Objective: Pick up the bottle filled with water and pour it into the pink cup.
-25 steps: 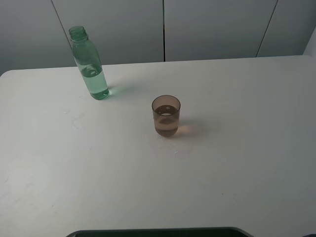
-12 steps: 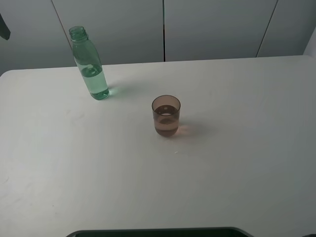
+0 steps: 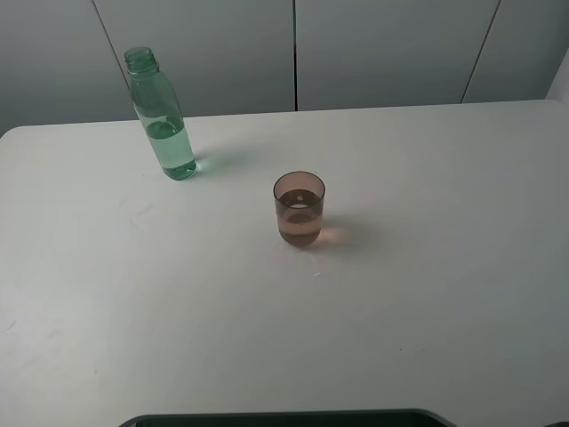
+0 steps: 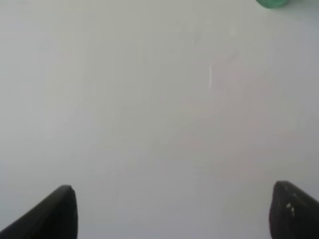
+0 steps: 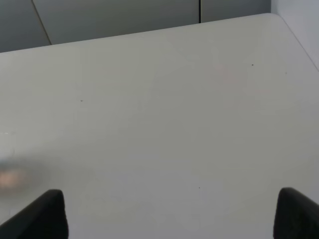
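Exterior high gives me the white bench (image 3: 418,294) with no arm over it; the tall slim green-tinted transparent plastic bottle (image 3: 162,116), uncapped, stands upright near the far left corner, partly filled with water; the small translucent brownish-pink plastic cup (image 3: 300,209) stands upright near the middle of the bench, well apart from the bottle, toward the near right of it, with liquid in its lower part. On my left wrist view, the left end effector (image 4: 172,211) shows two dark fingertips (image 4: 52,214) set wide apart over bare bench, gripping nothing; a sliver of the bottle's green base sits at the frame's edge. On my right wrist view, the right end effector (image 5: 172,214) is likewise spread wide, fingertips (image 5: 42,216) apart and empty, facing the bench's far right corner.
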You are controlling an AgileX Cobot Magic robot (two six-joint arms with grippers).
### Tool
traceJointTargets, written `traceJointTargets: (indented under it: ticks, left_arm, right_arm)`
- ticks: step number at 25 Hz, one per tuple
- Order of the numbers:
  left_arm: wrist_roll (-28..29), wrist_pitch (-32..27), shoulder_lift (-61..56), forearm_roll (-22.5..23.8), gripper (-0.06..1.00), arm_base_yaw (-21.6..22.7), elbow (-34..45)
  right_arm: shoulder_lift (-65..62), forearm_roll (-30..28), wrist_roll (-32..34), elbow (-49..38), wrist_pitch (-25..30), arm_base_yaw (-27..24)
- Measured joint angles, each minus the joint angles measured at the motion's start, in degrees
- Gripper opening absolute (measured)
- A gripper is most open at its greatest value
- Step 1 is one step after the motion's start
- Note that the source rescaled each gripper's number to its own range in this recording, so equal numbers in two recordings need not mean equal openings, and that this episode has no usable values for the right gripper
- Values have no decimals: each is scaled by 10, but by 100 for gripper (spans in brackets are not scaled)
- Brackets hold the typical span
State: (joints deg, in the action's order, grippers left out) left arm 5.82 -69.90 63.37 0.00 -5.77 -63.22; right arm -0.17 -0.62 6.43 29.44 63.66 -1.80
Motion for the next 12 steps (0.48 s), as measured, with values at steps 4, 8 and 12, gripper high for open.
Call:
traceJointTargets:
  ticks: [4,8,12]
  left_arm:
    - [-1,-2,-96,0,91,0,72]
    - [-8,-2,-184,0,93,0,140]
    - [-32,-2,-259,-7,93,0,207]
  right_arm:
    - [0,0,0,0,0,0]
    - [0,0,-1,0,0,0]
    - [0,0,-1,0,0,0]
